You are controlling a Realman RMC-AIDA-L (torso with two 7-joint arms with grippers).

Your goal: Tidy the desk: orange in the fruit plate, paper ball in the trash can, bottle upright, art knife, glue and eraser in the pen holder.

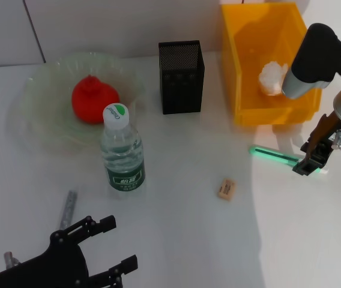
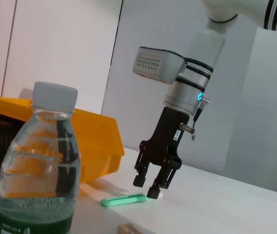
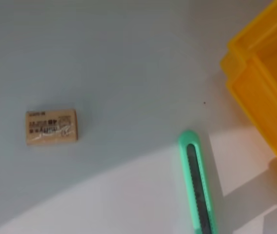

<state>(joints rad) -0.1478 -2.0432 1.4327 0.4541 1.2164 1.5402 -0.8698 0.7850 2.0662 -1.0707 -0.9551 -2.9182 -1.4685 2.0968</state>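
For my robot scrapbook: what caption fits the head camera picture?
Right gripper open over the flat mint-green art knife, beside the yellow-orange plastic trash can.

We see bare desk (image 1: 176,240) all around the eraser (image 1: 226,188), so an end effector can come down there. The bottle (image 1: 122,150) stands just in front of the plate (image 1: 32,102). The bin (image 1: 266,72) stands close behind the green knife (image 1: 275,156). The holder (image 1: 181,77) is open on top.
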